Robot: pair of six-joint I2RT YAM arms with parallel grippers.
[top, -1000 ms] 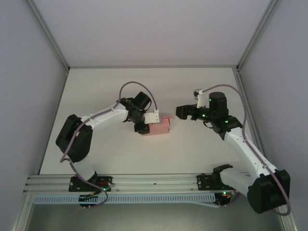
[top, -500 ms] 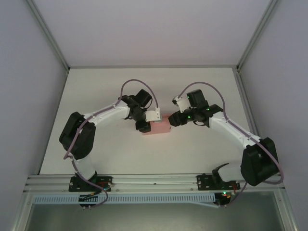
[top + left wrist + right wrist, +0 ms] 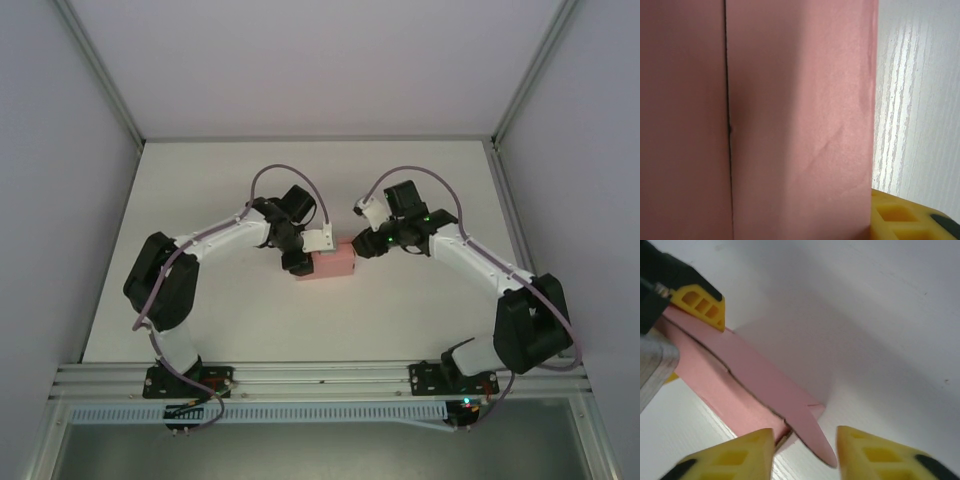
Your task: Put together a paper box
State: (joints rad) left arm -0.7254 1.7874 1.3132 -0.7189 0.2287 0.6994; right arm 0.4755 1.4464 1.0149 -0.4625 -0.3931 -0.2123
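Mid-table, top external view: paper box (image 3: 330,263), pink, folded up, lying on the white table (image 3: 200,190). Left gripper (image 3: 297,262) at its left end; right gripper (image 3: 364,246) at its far right corner.

Left wrist view: pink card, very close, one vertical seam (image 3: 728,100); one yellow finger pad (image 3: 900,217) against the card's edge.

Right wrist view: right gripper's fingertips (image 3: 735,452) parted, with a loose rounded flap (image 3: 812,432) between them, not pinched. Left gripper's fingers (image 3: 700,302) clamp the box's far end.
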